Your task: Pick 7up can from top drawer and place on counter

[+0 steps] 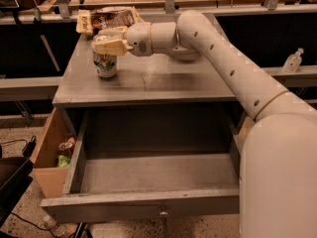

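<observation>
One arm reaches in from the right, across the counter (pixel 163 83), and ends in the gripper (pixel 102 43) above the counter's left rear area. Its two beige fingers (pixel 113 47) are opening around the upper part of the 7up can (pixel 105 66): one finger lies on each side of the can's top, and the top itself is hidden between them.

1. 7up can: directly below the fingers, upright, with its base on the counter surface. The green-and-white body shows under the lower finger.
2. Counter: extends below and to the right of the fingers. The can stands close to its left edge.
3. Top drawer (pixel 148 205): well below the fingers and nearer the camera, pulled fully out. Its grey floor is exposed, and a small metal knob (pixel 162 212) sits at the centre of its front.
4. Snack bag (pixel 106 19): just behind the fingers, at the counter's rear edge.
5. Cardboard box (pixel 45 155): below and left of the fingers, beside the drawer's left wall, with small coloured items inside.
</observation>
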Controlling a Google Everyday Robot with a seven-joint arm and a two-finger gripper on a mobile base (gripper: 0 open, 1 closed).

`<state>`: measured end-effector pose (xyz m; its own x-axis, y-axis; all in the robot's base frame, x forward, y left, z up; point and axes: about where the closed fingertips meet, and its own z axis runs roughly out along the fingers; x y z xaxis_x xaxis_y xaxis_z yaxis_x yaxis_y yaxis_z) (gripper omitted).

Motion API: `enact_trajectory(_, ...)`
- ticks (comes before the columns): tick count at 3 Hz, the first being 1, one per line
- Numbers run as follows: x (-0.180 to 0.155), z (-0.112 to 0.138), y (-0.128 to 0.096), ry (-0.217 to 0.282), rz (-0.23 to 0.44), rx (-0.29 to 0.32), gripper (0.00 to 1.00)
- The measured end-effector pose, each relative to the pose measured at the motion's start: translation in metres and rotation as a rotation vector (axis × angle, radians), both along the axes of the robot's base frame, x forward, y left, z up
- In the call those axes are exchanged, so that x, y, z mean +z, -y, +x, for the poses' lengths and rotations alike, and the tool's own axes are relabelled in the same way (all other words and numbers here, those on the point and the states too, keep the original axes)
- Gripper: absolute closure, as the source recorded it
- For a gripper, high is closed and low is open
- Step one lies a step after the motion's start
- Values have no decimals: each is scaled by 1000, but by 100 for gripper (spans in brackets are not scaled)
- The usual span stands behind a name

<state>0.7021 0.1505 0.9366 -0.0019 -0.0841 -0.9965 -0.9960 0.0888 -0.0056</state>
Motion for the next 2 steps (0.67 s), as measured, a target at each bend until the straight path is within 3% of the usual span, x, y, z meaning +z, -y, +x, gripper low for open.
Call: enact_trajectory(2,0,-2,-6,-1,1,10,39)
